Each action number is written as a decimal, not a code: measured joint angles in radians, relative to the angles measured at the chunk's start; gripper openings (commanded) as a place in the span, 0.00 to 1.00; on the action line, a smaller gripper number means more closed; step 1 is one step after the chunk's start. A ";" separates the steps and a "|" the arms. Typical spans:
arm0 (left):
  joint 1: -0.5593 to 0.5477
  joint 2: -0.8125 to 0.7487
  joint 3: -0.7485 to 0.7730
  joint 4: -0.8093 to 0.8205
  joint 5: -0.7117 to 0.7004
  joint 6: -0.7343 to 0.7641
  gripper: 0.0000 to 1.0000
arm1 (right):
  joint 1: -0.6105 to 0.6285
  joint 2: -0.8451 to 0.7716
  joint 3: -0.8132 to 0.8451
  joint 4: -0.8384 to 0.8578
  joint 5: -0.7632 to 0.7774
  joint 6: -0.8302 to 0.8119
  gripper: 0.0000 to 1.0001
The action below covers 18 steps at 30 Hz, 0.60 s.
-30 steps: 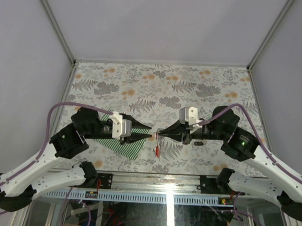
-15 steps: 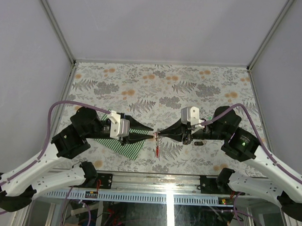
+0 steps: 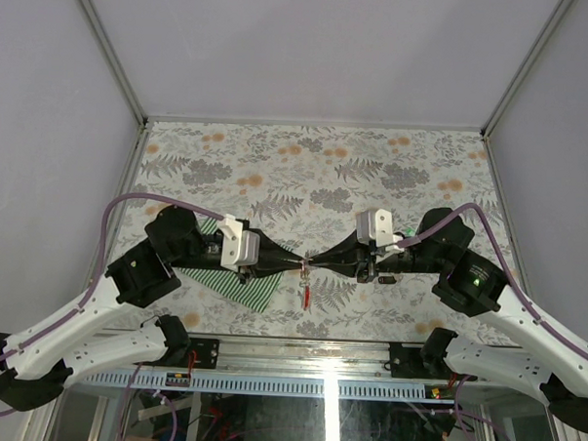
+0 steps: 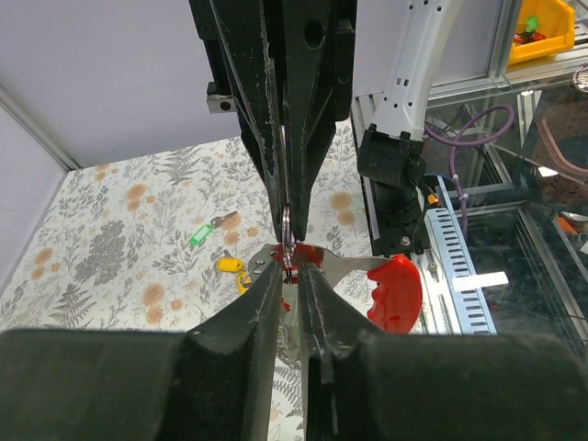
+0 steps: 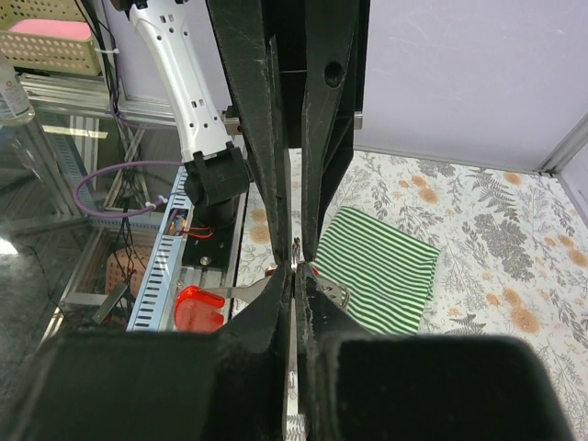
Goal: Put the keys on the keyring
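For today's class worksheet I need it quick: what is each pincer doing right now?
Left pincer: nearly closed at the keyring; whether it grips cannot be told.
Right pincer: closed on the keyring.

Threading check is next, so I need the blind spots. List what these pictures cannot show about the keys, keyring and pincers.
Top view: where the left pincer meets the right pincer is too small to tell who grips the keyring.
Left wrist view: a finger hides part of the yellow key.
Right wrist view: fingers cover what is clamped between them.
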 measured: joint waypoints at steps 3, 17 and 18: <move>0.000 0.005 0.000 0.000 0.003 -0.002 0.00 | 0.000 0.000 0.000 0.000 -0.001 0.001 0.00; 0.000 0.011 0.000 0.051 0.007 -0.022 0.00 | 0.000 -0.043 -0.039 0.084 0.002 0.052 0.00; 0.000 0.011 -0.001 0.060 0.008 -0.027 0.00 | 0.000 -0.049 -0.047 0.100 0.002 0.059 0.00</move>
